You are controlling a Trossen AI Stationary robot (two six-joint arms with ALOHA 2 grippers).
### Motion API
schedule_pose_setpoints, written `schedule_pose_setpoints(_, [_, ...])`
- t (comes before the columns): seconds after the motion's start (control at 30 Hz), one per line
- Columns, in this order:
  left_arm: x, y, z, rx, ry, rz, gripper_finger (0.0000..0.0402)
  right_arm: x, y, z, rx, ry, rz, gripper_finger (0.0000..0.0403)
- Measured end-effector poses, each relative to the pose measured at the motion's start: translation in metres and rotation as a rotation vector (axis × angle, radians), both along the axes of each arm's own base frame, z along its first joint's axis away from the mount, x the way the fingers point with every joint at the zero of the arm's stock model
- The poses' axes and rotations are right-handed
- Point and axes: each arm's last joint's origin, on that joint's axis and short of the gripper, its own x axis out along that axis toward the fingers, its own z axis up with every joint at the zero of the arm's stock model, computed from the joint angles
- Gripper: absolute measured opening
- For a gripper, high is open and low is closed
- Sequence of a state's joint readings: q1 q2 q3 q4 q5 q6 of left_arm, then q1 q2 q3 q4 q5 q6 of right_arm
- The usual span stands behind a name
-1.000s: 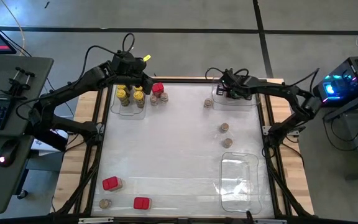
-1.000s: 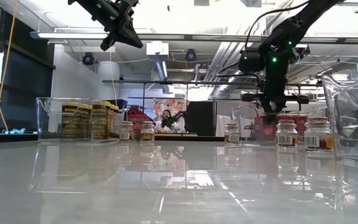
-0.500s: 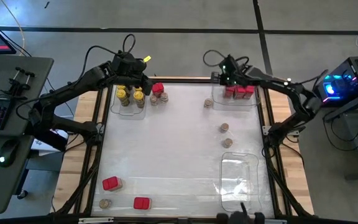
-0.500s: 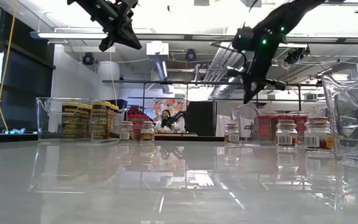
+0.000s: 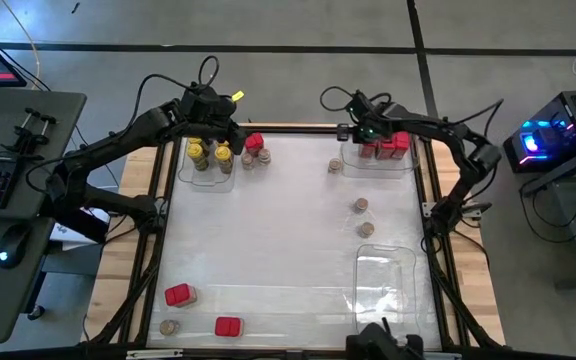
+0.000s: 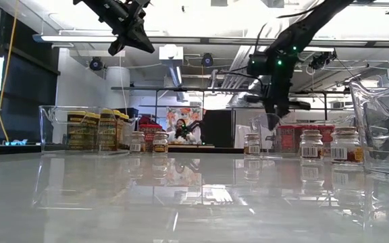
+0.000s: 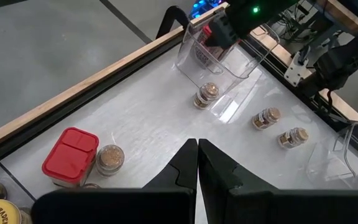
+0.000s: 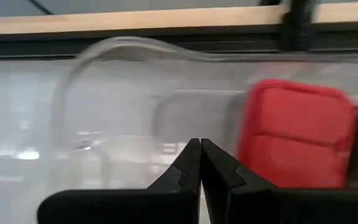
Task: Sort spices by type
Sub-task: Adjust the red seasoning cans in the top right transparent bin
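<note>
Right gripper (image 5: 366,130) pinched empty, above far-right tray (image 5: 411,165), just beside red boxes (image 5: 388,147) inside it. Left gripper (image 5: 211,112) likewise closed on nothing, over far-left tray (image 5: 183,172) with yellow jars (image 5: 209,152). One red box (image 5: 254,143) and brown jars (image 5: 254,158) just outside that tray. Brown jar (image 5: 335,166) touching far-right tray's corner; two more (image 5: 363,217) between it and near tray (image 5: 386,290). Two red boxes (image 5: 203,310) and a brown jar (image 5: 168,327) well apart, at near-left corner.
</note>
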State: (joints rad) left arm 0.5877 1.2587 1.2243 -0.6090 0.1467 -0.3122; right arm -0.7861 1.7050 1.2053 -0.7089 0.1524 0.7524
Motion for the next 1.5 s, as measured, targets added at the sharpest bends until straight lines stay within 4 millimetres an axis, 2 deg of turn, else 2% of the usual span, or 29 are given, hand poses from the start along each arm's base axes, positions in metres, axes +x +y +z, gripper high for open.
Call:
schedule_pose_setpoints(0.27, [0.0, 0.0, 0.0, 0.0, 0.0, 0.0, 0.0, -0.011, 0.0, -0.003, 0.026, 0.108, 0.01, 0.0])
schedule_pose_setpoints(0.7, [0.0, 0.0, 0.0, 0.001, 0.0, 0.0, 0.0, -0.014, 0.002, -0.003, 0.029, 0.151, -0.015, 0.0])
schedule_pose_setpoints(0.87, [0.0, 0.0, 0.0, 0.001, 0.0, 0.001, 0.0, -0.013, 0.005, 0.012, -0.036, 0.086, -0.004, 0.0])
schedule_pose_setpoints(1.1, [0.0, 0.0, 0.0, 0.009, 0.004, -0.006, 0.0, -0.024, 0.012, 0.039, -0.113, 0.053, -0.033, 0.0])
schedule_pose_setpoints(1.5, [0.0, 0.0, 0.0, 0.0, 0.0, 0.001, 0.0, -0.042, 0.0, 0.031, -0.106, 0.144, -0.144, 0.0])
